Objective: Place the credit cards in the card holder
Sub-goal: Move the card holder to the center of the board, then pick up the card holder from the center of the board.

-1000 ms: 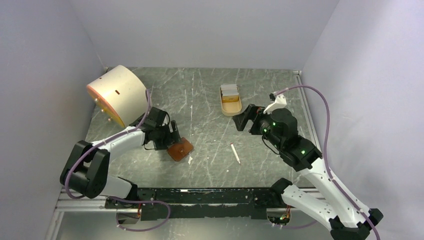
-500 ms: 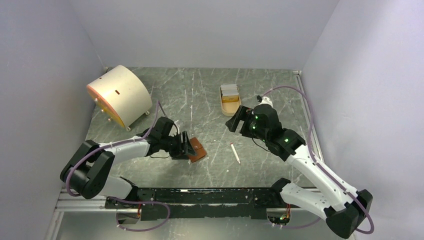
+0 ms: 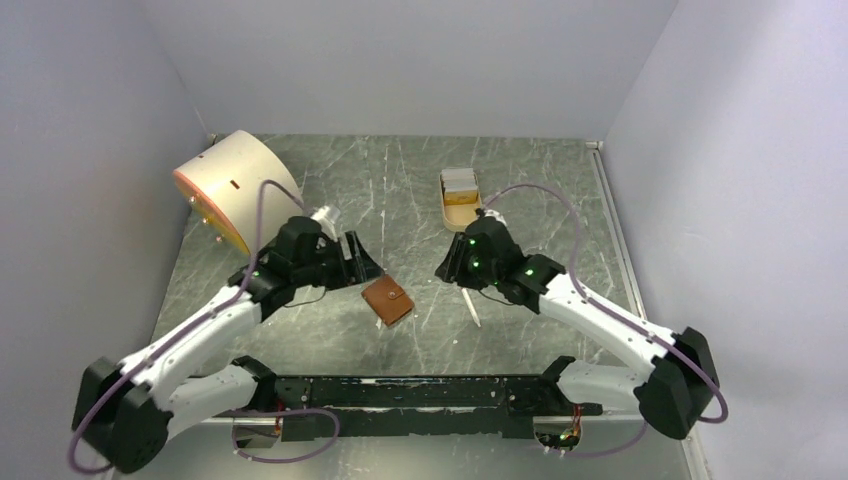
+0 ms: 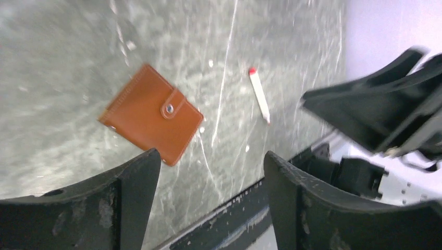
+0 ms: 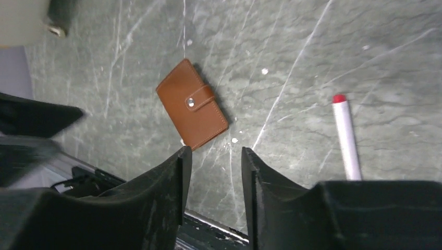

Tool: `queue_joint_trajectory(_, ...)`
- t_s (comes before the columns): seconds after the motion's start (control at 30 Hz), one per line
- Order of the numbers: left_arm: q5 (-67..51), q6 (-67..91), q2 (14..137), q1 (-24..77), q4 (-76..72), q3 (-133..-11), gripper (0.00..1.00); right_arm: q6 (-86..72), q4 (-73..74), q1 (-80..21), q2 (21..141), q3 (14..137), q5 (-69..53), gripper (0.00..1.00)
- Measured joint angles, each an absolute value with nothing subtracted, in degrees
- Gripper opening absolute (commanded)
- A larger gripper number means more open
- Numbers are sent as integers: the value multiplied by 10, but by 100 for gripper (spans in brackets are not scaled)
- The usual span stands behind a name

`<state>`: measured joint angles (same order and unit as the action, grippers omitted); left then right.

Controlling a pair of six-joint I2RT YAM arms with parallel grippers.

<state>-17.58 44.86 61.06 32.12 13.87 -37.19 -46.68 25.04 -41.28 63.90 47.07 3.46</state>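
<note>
A: Where is the small brown leather wallet (image 3: 387, 301)?

B: Flat on the scratched grey-green table (image 3: 400, 190), closed, with its snap tab fastened. From above it lies at five o'clock of the left gripper (image 3: 362, 262) and eight o'clock of the right gripper (image 3: 447, 268), and touches neither.

A: And the jaws?

B: Both pairs are spread with nothing between them. In the left wrist view the wallet (image 4: 151, 114) sits at ten o'clock of the left gripper (image 4: 211, 156), outside the gap. In the right wrist view the wallet (image 5: 192, 111) is at eleven o'clock of the right gripper (image 5: 215, 152), its near corner just beyond one fingertip.

A: The cards?

B: The pale flat cards (image 3: 460, 180) lie in the far end of the tan oval tray (image 3: 463, 212), at twelve o'clock of the right gripper
</note>
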Motion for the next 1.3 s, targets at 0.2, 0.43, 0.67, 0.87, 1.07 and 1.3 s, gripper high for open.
queue_joint_trajectory(0.2, -3, 431, 475, 321, 249, -430, 100, -475, 234, -480, 727, 488, 51, 34)
queue_joint_trajectory(0.43, 114, 413, 368, 321, 317, -439, 100, -448, 228, -536, 846, 572, 74, 33)
queue_joint_trajectory(0.67, 166, 404, 300, 321, 329, -426, 100, -398, 220, -558, 953, 657, 89, 30)
queue_joint_trajectory(0.87, 194, 408, 290, 321, 353, -425, 100, -368, 227, -566, 1021, 685, 90, 32)
queue_joint_trajectory(1.07, 209, 412, 263, 321, 359, -422, 99, -347, 245, -574, 1067, 716, 95, 32)
queue_joint_trajectory(1.3, 219, 415, 261, 321, 363, -422, 100, -337, 252, -578, 1084, 719, 105, 30)
